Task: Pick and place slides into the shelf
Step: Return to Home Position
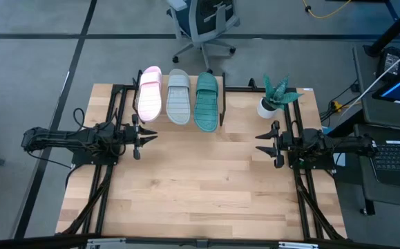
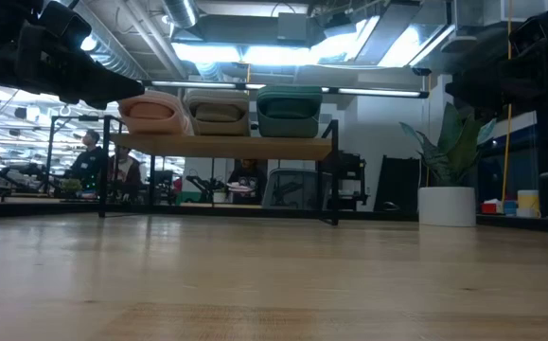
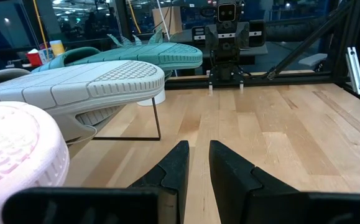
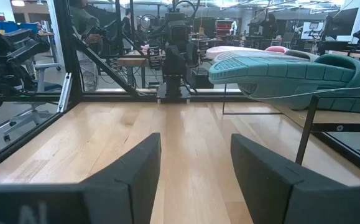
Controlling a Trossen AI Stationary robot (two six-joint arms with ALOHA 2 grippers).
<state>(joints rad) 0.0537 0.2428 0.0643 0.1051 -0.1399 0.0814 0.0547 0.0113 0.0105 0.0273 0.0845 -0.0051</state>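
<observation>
We see three slides lined up side by side on the shelf point(image 2: 221, 149) at the upper centre of the overhead frame: the pale pink slide point(image 1: 148, 93) on the left, the grey slide point(image 1: 178, 97) in the middle and the teal green slide point(image 1: 206, 102) on the right, each touching or just beside its neighbour. From table height we see all three resting on the light plank top, raised on thin black legs above the wooden table point(image 1: 200, 194).

The left gripper point(image 1: 146, 135) hangs at the left centre of the overhead frame, just below the pink slide's near end. It holds nothing, and in its wrist view its fingers point(image 3: 176, 168) stand only narrowly apart. The right gripper point(image 1: 259, 143) sits across from it at the right centre, well apart from the shelf and just below a potted plant point(image 1: 275, 97) in a white pot. Its fingers point(image 4: 136, 171) are about half open and empty.

An office chair point(image 1: 203, 24) stands on the floor beyond the table at the top of the frame.
</observation>
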